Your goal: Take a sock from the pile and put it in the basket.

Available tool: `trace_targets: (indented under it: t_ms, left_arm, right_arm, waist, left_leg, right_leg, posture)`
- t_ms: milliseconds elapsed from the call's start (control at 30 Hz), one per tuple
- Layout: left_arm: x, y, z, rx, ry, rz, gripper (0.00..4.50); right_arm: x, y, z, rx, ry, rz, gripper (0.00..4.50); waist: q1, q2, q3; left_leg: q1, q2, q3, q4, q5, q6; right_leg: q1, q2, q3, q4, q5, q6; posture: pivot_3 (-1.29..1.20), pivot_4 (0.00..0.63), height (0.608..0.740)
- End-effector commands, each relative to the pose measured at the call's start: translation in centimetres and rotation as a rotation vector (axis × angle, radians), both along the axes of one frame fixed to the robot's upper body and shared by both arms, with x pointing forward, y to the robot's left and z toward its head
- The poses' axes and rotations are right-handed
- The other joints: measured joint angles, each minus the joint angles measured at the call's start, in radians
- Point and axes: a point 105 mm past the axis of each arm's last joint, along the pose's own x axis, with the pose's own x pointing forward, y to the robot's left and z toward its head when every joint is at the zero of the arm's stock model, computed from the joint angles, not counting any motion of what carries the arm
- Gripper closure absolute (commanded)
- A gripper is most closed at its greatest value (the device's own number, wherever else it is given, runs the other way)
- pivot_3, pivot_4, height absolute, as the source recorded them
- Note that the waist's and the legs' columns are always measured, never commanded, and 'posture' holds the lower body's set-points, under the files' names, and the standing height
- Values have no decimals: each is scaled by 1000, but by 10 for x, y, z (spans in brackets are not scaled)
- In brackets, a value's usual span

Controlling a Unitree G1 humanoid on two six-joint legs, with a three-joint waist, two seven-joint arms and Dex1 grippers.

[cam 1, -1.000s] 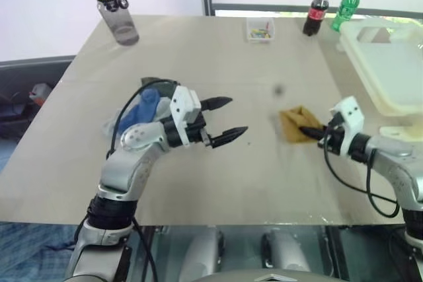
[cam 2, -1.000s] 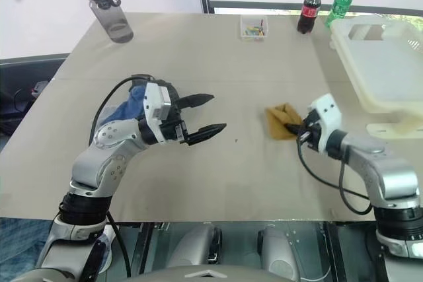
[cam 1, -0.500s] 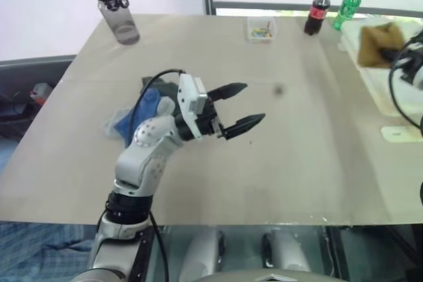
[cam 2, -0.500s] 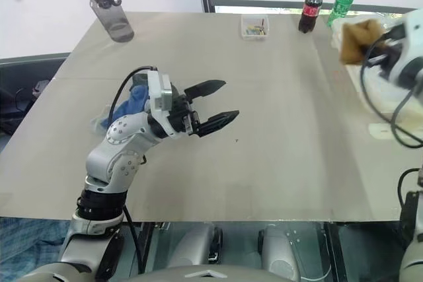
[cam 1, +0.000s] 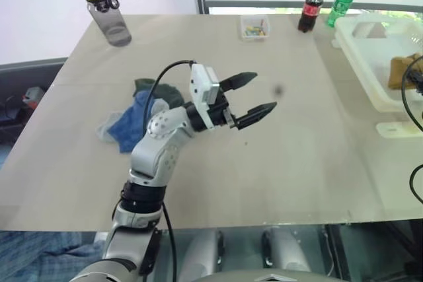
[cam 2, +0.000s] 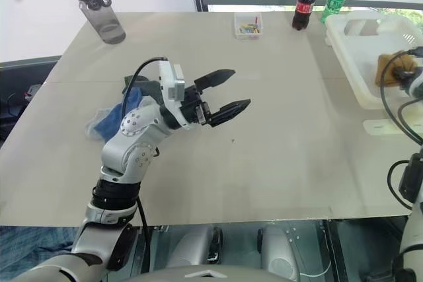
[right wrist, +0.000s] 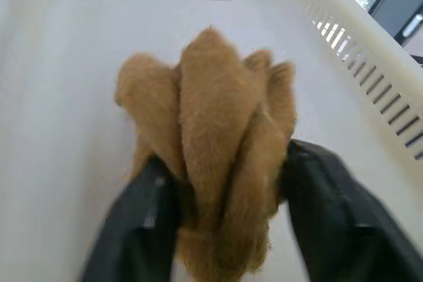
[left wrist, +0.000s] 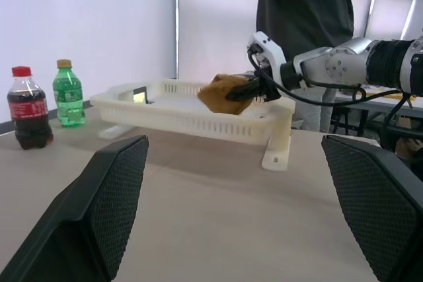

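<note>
If read from the left, begins with the pile (cam 1: 135, 120): a loose heap of blue, grey and dark green on the table's left half, just behind the left arm. Then, over the bare middle of the table, the left gripper (cam 1: 264, 90): hovering with fingers spread wide, nothing between them, aimed right toward the basket (cam 1: 360, 64) but well apart from it. At the right edge, that basket, long axis running near to far. Above its floor, the mustard sock (right wrist: 211, 110), bunched up and between the fingers of the right gripper (left wrist: 246, 90), which are already opening to release it. Judged as the release step: basket floor directly under the claw, so probably calls for nothing beyond parting the fingers further. Clearly a job for the right arm, already there. From the head, merely a tan lump past the basket's left rim. From the left wrist, side-on, raised above the slatted wall, with a person standing beyond. From the right wrist, folds between both fingers, white floor behind.
</note>
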Motion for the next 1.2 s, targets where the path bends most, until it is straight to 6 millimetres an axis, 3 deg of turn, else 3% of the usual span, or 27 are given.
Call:
trace_targets:
  t_ms: [33,233,500,667,767,833,900,967,1033,1200]
  left_arm:
    - [-3,-1,10,-16,-49,-1,0]
    - [-4,-1,4,-2,-32,-8,0]
    - [-2,0,-1,11,-17,0,0]
    - [-1,2,-6,26,-1,15,0]
    - [-1,8,-12,52,22,41,0]
    - [-3,13,-18,79,31,59,0]
    - [-8,24,-30,110,76,106,0]
    - [-15,38,-43,136,124,158,0]
    - [-20,52,-55,167,166,225,0]
    - [-43,85,-79,212,290,353,0]
  right_arm:
    - [0,-4,30,-77,-80,-11,142]
    - [-5,-11,34,-139,-51,-23,22]
    - [-12,6,62,-185,-88,183,22]
    - [-17,43,86,-164,-158,379,22]
    - [-29,96,85,-117,-181,642,22]
    - [-43,128,74,-63,-171,779,22]
    - [-70,165,30,7,-71,962,22]
    - [-100,185,-15,90,55,1067,22]
    - [-118,191,-40,135,91,1083,22]
    - [-138,177,-66,117,92,1073,22]
  waist:
    - [0,0,0]
    - [1,0,0]
    - [1,3,2]
    - [1,3,2]
    - [2,3,2]
    - [2,3,1]
    - [4,2,1]
    - [13,2,1]
    - [26,2,1]
    - [23,3,2]
  left_leg:
    - [0,0,0,0,0,0]
    - [0,0,0,0,0,0]
    - [0,0,0,0,0,0]
    - [0,0,0,1,0,0]
    - [0,1,-1,1,0,0]
    - [0,1,-2,1,0,0]
    - [-1,2,-3,2,0,0]
    - [-1,2,-7,1,0,0]
    - [-4,2,-7,2,0,0]
    - [2,-1,-4,4,-3,5]
  right_leg:
    - [0,0,0,0,0,0]
    - [0,0,0,1,0,0]
    - [0,0,0,0,0,0]
    - [0,0,0,1,0,0]
    - [0,0,-1,2,0,0]
    - [0,0,-1,2,0,0]
    - [0,0,-1,2,0,0]
    - [1,0,-1,1,0,0]
    - [0,-1,-1,1,0,0]
    - [3,-3,0,2,1,2]
  posture:
    - [0,150,740]
    - [0,150,740]
    - [0,150,740]
    - [0,150,740]
    - [0,150,740]
    - [0,150,740]
    - [0,150,740]
    - [0,150,740]
    - [0,150,740]
    - [0,150,740]
